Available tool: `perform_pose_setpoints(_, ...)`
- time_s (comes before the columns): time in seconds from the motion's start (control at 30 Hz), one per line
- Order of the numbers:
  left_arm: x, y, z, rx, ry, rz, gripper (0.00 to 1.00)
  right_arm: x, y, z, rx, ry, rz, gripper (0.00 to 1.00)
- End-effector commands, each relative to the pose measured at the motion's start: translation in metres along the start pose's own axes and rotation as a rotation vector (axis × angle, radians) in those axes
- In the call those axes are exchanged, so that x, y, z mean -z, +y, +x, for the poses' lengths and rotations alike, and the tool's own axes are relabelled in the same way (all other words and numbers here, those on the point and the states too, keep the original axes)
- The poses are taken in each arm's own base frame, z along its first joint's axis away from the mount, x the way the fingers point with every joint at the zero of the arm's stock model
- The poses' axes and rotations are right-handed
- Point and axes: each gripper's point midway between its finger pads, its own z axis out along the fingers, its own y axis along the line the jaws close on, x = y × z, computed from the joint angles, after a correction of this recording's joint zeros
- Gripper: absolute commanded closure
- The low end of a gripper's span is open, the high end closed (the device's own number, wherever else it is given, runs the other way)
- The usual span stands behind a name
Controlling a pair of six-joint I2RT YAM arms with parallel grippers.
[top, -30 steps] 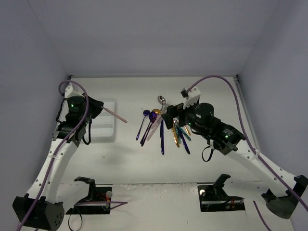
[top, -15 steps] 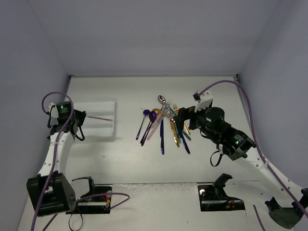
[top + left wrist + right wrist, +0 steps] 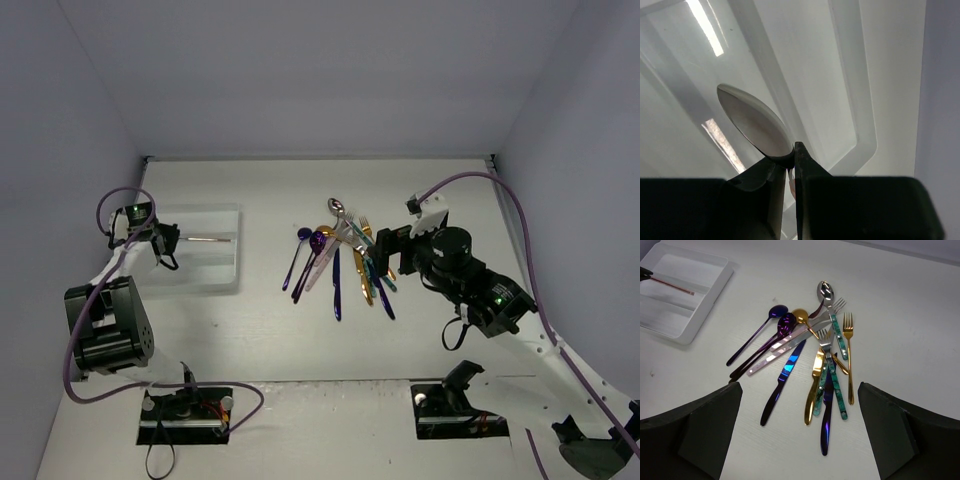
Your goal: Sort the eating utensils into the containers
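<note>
From the top external view, the left tool (image 3: 166,243) is clamped on the near end of a slim pink metal spoon (image 3: 208,238). The spoon reaches out over the white rectangular plastic cutlery tray (image 3: 226,284) at the left of the pale table (image 3: 270,340). The right tool (image 3: 385,252) hangs with its fingers wide apart just beside a loose heap of shiny blue, purple, gold, silver and teal spoons, forks and knives (image 3: 335,270) mid-table, well apart from the tray. The step in hand looks like setting this 1 spoon into a compartment. It should go best with the handle kept parallel to the ridges and lowered until the spoon lies flat in 1 channel, the fingers parting only then so nothing bridges a ridge. In the left wrist view the left tool (image 3: 792,150) closes together beneath a pale oval spoon bowl (image 3: 754,122), with a raised ridge (image 3: 847,75) to its right. The handle cannot be made out here, so where along the spoon the grip sits is unclear, as is whether the bowl touches the tray. In the right wrist view the right tool (image 3: 798,390) frames the heap (image 3: 812,355). The tray (image 3: 715,292) is cut off at the top-left corner, with the pink handle (image 3: 672,285) running along 1 channel. Overlaps in the heap make an exact count hard.
</note>
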Motion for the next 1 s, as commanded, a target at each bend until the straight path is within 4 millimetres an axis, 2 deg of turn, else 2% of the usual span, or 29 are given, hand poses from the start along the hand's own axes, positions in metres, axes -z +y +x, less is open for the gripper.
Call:
perform_pose_setpoints(0.0, 0.000, -0.033, -0.023, 0.006, -0.067, 0.071, 0.96, -0.003, -0.007, -0.010, -0.014, -0.044, 0.036, 0.00)
perform_pose_setpoints(0.1, -0.008, -0.022, -0.014, 0.006, -0.028, 0.017, 0.95, -0.005, -0.008, -0.007, -0.012, -0.036, 0.044, 0.00)
perform_pose_setpoints(0.33, -0.010, -0.008, -0.010, 0.025, -0.024, -0.019, 0.94, -0.006, -0.008, -0.004, -0.013, -0.027, 0.046, 0.00)
perform_pose_setpoints(0.6, -0.020, -0.006, -0.005, 0.004, 0.012, -0.053, 0.64, -0.009, -0.009, 0.007, -0.021, -0.005, 0.048, 0.00)
perform_pose_setpoints(0.77, -0.012, -0.018, -0.012, -0.027, 0.000, -0.025, 0.50, -0.013, -0.011, 0.016, -0.027, 0.021, 0.065, 0.00)
perform_pose_setpoints(0.9, 0.014, -0.045, -0.022, -0.117, -0.005, 0.050, 0.43, -0.021, -0.013, 0.025, -0.039, 0.053, 0.083, 0.00)
perform_pose_setpoints(0.97, 0.036, -0.063, -0.027, -0.173, -0.019, 0.110, 0.41, -0.028, -0.016, 0.030, -0.041, 0.077, 0.096, 0.00)
